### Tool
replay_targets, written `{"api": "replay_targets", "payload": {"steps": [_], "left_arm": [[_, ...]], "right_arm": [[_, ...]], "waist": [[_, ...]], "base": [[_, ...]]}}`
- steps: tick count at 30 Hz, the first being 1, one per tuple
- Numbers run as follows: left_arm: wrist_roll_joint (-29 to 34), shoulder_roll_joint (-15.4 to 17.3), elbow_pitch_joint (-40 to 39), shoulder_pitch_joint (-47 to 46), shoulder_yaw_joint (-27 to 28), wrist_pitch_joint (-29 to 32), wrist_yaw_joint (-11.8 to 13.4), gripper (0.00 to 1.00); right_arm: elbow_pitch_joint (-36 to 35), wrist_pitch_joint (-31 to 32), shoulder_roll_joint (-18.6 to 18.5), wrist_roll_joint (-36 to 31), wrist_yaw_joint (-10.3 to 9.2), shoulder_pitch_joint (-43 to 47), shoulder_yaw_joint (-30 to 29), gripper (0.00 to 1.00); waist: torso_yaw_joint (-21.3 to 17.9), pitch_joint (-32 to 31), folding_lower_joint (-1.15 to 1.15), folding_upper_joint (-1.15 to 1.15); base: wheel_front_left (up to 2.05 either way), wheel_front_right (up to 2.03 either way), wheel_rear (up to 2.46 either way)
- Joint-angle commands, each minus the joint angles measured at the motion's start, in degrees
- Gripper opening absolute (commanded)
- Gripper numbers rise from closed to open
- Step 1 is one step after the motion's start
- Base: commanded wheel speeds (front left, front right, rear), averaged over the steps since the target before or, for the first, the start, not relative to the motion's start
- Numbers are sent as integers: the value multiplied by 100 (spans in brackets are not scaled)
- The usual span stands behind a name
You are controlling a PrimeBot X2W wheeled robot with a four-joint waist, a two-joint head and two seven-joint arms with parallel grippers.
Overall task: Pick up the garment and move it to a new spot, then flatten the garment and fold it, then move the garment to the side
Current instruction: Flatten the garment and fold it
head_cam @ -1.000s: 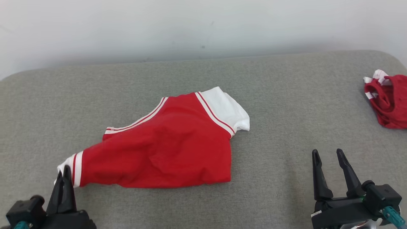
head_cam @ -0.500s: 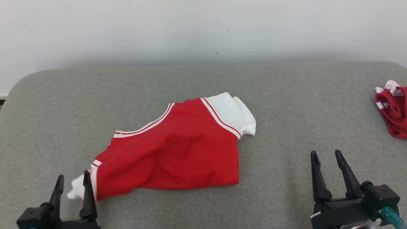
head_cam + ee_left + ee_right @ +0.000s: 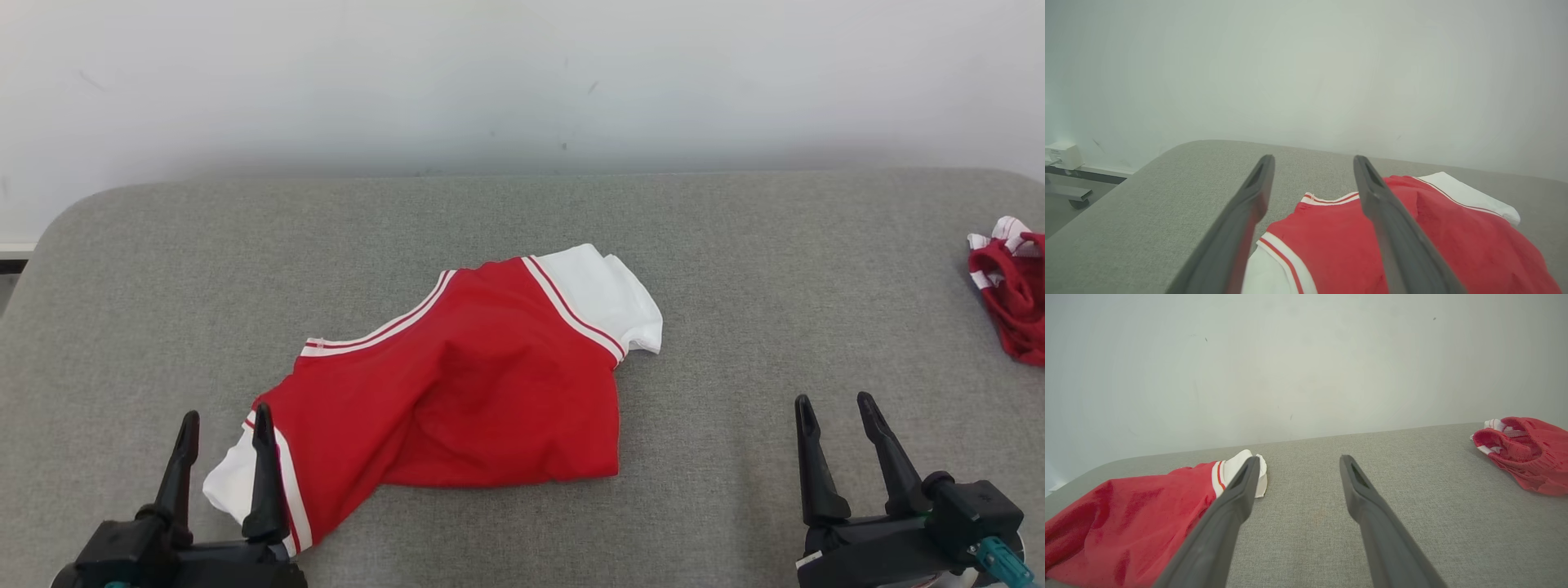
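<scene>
My left gripper (image 3: 225, 413) has just released the white sleeve (image 3: 224, 490) of the garment (image 3: 473, 392) at lower left, its fingers (image 3: 263, 474) now spread. The right gripper (image 3: 834, 399) waits open at lower right. Flattening comes next, I reckon.

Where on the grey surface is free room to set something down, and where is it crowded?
Free: the stretch between the red shirt and the crumpled red garment; the strip between shirt and wall. Crowded: near left, where the open left gripper straddles the white sleeve.
</scene>
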Motion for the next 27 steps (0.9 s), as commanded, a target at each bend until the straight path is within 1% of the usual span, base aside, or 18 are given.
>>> {"api": "replay_targets", "payload": {"steps": [1,10,15,18,22,26,27], "left_arm": [[36,-51,-15,98,73,-10,-43,100],[318,-313,-36,160,367,-11,-295,100],[399,-400,16,128,421,-12,-441,100],[422,-426,44,80,426,-11,-489,100],[419,-448,43,52,351,-11,-483,100],[362,-458,112,-72,250,-11,-536,100],[314,-460,125,-96,216,-11,-515,100]], "right_arm": [[6,-28,-26,45,-15,65,11,100],[46,-28,-43,34,-15,57,-1,100],[181,-10,-169,45,-15,-105,73,100],[301,65,-312,28,-15,-375,187,100],[583,185,-510,-8,-15,-922,384,100],[1037,342,-732,-49,-15,-1598,576,100],[1154,376,-763,-69,-15,-1758,617,100]], "waist": [[7,-2,0,0],[53,1,0,0],[188,-3,0,0],[309,27,0,0],[516,118,0,0],[797,289,0,0],[867,334,0,0]], "base": [[0,0,0],[0,0,0],[0,0,0],[0,0,0],[0,0,0],[0,0,0],[0,0,0]]}}
